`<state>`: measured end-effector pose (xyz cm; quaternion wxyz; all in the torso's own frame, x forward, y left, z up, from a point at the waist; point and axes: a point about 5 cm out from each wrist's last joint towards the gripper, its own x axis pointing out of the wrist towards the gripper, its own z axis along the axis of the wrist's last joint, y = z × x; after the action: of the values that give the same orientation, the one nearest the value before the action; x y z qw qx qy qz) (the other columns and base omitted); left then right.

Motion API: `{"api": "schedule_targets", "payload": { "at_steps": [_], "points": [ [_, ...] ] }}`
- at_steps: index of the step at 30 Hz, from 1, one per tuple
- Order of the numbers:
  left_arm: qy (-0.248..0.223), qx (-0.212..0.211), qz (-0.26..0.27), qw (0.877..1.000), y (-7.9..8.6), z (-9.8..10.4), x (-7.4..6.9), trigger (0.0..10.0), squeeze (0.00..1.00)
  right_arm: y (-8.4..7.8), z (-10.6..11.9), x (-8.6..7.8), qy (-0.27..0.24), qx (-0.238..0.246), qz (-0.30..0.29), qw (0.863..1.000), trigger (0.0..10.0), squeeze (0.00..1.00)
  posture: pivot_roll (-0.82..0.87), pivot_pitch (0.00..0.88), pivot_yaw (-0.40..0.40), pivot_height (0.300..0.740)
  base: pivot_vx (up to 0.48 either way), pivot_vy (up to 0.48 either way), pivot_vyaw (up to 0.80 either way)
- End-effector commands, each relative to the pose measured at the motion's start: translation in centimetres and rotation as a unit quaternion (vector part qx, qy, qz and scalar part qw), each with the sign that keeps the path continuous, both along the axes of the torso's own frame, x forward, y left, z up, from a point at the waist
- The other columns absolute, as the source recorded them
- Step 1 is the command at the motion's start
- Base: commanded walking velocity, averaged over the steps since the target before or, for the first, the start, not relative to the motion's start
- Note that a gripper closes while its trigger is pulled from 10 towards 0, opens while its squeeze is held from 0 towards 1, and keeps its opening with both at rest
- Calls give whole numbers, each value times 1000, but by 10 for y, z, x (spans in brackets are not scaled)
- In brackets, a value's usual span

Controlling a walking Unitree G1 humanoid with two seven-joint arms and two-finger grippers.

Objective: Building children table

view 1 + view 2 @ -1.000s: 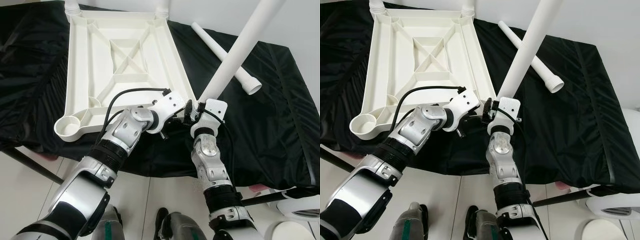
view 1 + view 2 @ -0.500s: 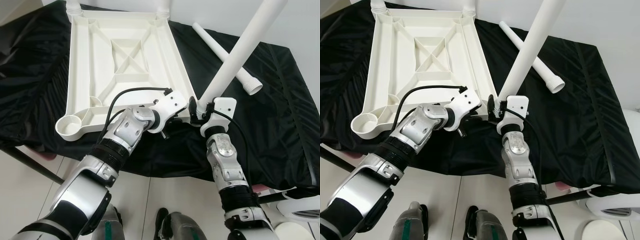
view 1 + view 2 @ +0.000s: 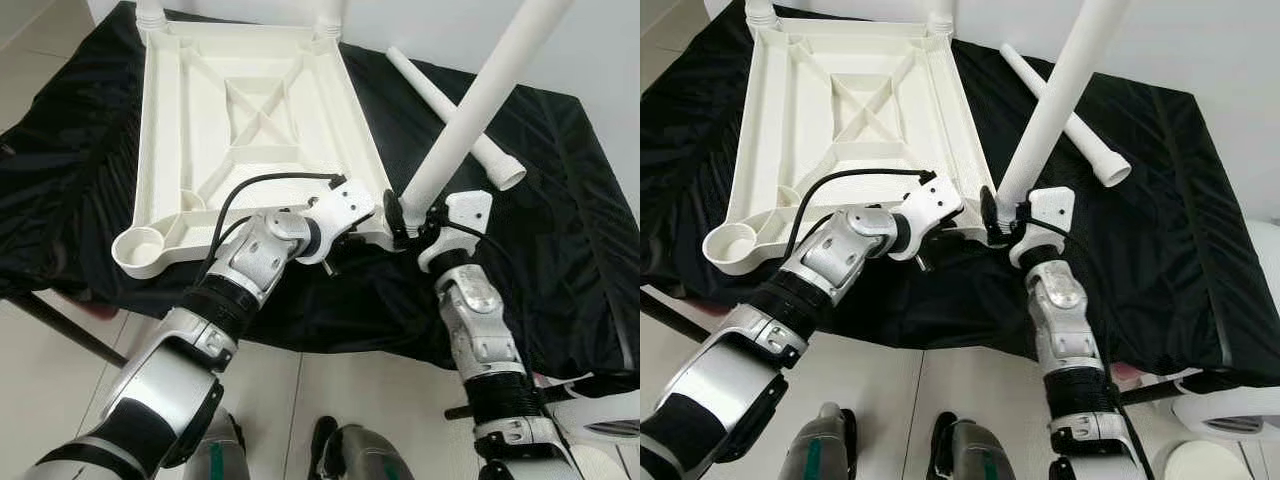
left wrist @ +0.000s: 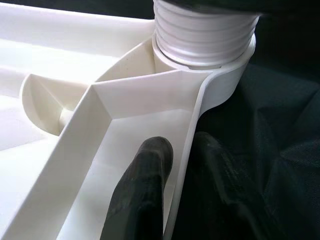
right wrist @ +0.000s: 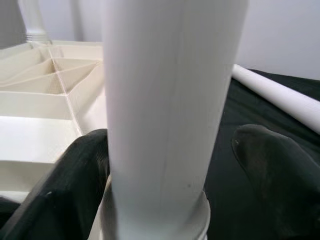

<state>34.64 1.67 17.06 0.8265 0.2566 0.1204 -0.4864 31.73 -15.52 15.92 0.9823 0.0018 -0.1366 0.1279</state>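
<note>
The white tabletop [image 3: 250, 130] lies upside down on the black cloth [image 3: 560, 230], and a white table leg [image 3: 470, 120] stands in its near right corner socket [image 4: 210, 70], its long axis rising and leaning away to the right. The right gripper [image 3: 408, 218] sits at the leg's base with its fingers [image 5: 75, 175] spread to either side of the tube; one looks to touch, the other stands clear, so it appears loosened rather than clamped. The left gripper [image 4: 175, 170] pinches the tabletop's rim just beside that socket, one finger on each side of the wall. A loose leg [image 3: 450, 115] lies on the cloth beyond. How deep the ribbed thread sits in the socket cannot be told, and the leg's top is cut off.
</note>
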Motion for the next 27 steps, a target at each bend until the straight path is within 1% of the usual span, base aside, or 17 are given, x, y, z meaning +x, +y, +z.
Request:
{"api": "schedule_targets", "payload": {
  "at_steps": [1, 3, 8, 9, 10, 11, 15, 16, 17, 18, 25, 27],
  "points": [
    [-59, -17, -20, 998, -8, 29, 4, 10000, 0, -9, -1, -4, 4, -5, 19, 1000, 10000, 0, 31, 76, -84, 740, 0, 0, 0],
    [-55, -15, -23, 998, -9, 26, 3, 10000, 0, -14, 1, -4, 5, -16, 45, 999, 10000, 0, 27, 76, -79, 740, 0, 0, 0],
    [-52, -12, -28, 998, -11, 23, 1, 10000, 0, -15, 3, -3, 5, -24, 61, 998, 10000, 0, 27, 76, -79, 740, 0, 0, 0],
    [-46, -13, -32, 998, -12, 21, 0, 10000, 259, -18, 6, -2, 2, -33, 75, 997, 10000, 0, 27, 76, -80, 740, 0, 0, 0],
    [-45, -13, -33, 998, -12, 20, -1, 10000, 259, -18, 7, -1, 1, -36, 78, 996, 10000, 0, 27, 76, -80, 740, 0, 0, 0],
    [-43, -15, -35, 998, -12, 20, -1, 10000, 1000, -19, 8, 0, 0, -38, 81, 996, 10000, 0, 28, 76, -81, 740, 0, 0, 0],
    [-43, -6, -38, 998, -12, 18, -2, 10000, 1000, -22, 11, 2, 0, -41, 89, 995, 10000, 0, 30, 74, -82, 740, 0, 0, 0],
    [-43, -4, -40, 998, -12, 18, -2, 10000, 957, -22, 11, 2, 0, -41, 91, 995, 10000, 0, 30, 74, -82, 740, 0, 0, 0],
    [-43, -4, -40, 998, -12, 18, -2, 10000, 957, -22, 11, 2, 0, -41, 91, 995, 10000, 0, 30, 74, -82, 740, 0, 0, 0],
    [-44, -1, -44, 998, -12, 17, -3, 10000, 0, -23, 12, 3, 0, -42, 94, 995, 10000, 0, 32, 72, -81, 740, 0, 0, 0],
    [-44, 4, -53, 998, -12, 17, -4, 10000, 0, -24, 13, 4, 0, -43, 102, 994, 10000, 0, 32, 69, -79, 740, 0, 0, 0],
    [-43, 9, -58, 997, -12, 16, -5, 10000, 0, -26, 14, 5, 0, -49, 106, 993, 10000, 0, 31, 67, -79, 740, 0, 0, 0]
  ]
}}
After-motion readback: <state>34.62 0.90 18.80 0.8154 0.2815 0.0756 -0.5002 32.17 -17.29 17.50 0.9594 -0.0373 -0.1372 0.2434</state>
